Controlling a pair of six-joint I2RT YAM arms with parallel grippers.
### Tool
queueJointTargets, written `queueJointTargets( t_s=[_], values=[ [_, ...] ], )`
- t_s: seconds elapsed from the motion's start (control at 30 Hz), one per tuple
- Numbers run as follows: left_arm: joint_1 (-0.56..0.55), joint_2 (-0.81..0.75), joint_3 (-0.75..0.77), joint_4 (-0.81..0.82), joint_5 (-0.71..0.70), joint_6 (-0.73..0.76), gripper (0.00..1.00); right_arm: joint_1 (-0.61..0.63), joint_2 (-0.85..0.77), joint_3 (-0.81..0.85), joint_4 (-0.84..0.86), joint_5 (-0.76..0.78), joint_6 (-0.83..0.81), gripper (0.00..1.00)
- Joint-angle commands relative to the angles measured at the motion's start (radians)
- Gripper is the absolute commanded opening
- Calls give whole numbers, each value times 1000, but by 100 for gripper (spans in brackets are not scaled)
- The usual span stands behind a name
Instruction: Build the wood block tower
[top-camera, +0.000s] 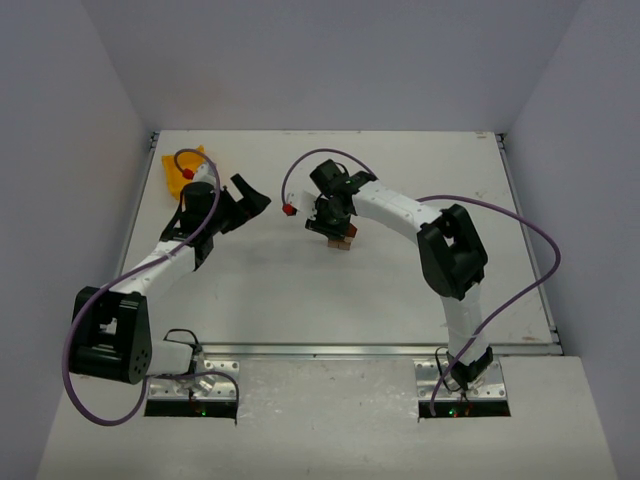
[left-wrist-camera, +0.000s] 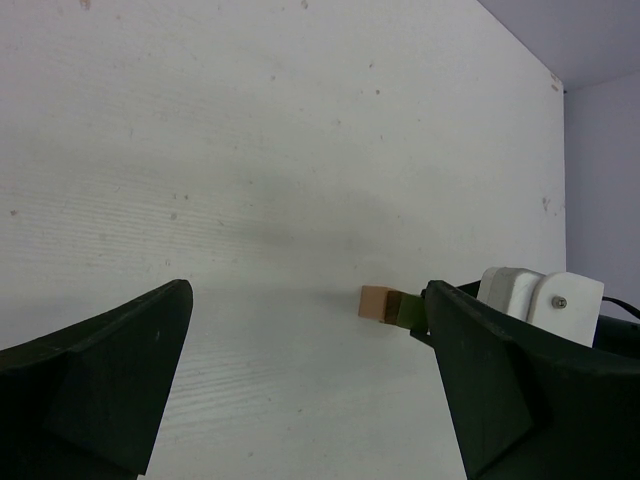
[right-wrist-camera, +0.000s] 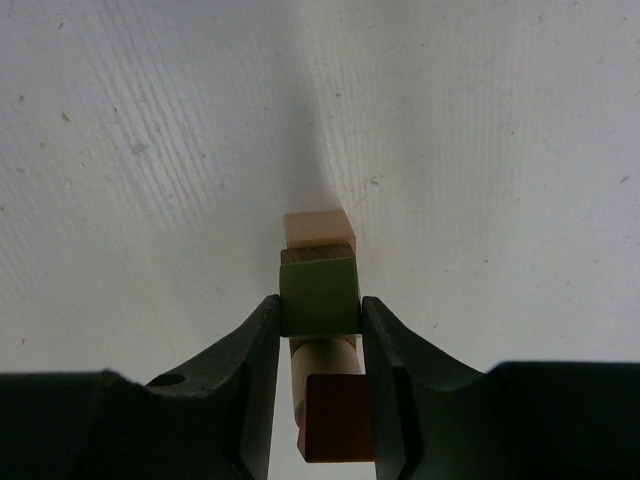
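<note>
Since the wood block tower (top-camera: 342, 240) at mid-table looks light and easily toppled, the right gripper (right-wrist-camera: 320, 310), clamped on the flat sides of its green block (right-wrist-camera: 318, 285), wants a gentle touch, while the left gripper (left-wrist-camera: 308, 320) hangs wide apart.

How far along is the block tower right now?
Done: a small tower stands mid-table, including a dark red block. In hand: the right gripper pinches a green block at the stack, not yet released. Remaining: letting go. The left gripper hangs open and empty.
</note>
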Motion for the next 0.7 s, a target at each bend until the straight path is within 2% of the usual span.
queueJointTargets(
  t_s=[0.0,0.5,0.67],
  values=[
    [5,3,43,40,-9,9,100,2,16,24,15,5,2,37],
    [5,3,42,43,3,9,100,4,10,32,30,23,13,49],
    [5,3,43,44,5,12,100,4,13,53,40,27,21,59]
  ],
)
